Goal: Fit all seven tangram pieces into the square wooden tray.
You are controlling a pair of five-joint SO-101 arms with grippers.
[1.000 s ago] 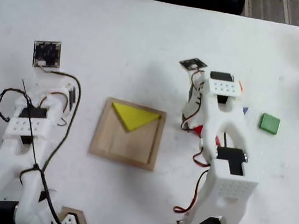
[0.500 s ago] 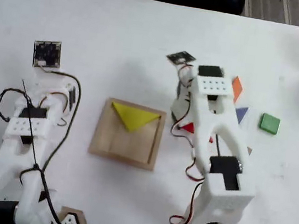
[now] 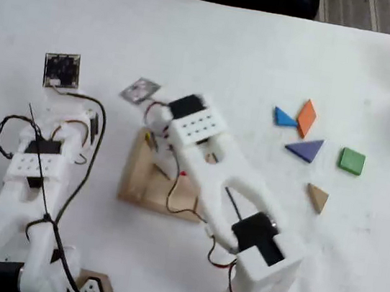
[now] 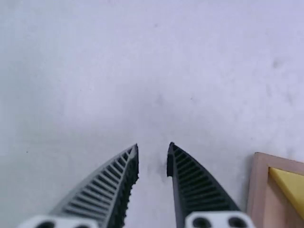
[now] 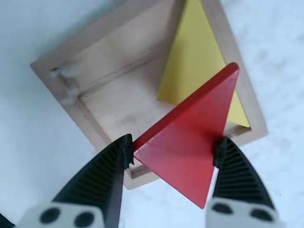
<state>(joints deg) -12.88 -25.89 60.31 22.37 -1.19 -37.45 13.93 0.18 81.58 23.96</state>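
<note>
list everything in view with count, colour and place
table: 1, white, under everything
tray: 1, wood, mid table
yellow triangle: 1, yellow, in tray
red triangle: 1, red, held above tray
blue triangle: 1, blue, on table by orange piece
orange piece: 1, orange, on table
purple triangle: 1, purple, beside green square
green square: 1, green, on table
tan triangle: 1, tan, on table
left gripper: 1, black, open over table beside tray
right gripper: 1, black, gripping red triangle
</note>
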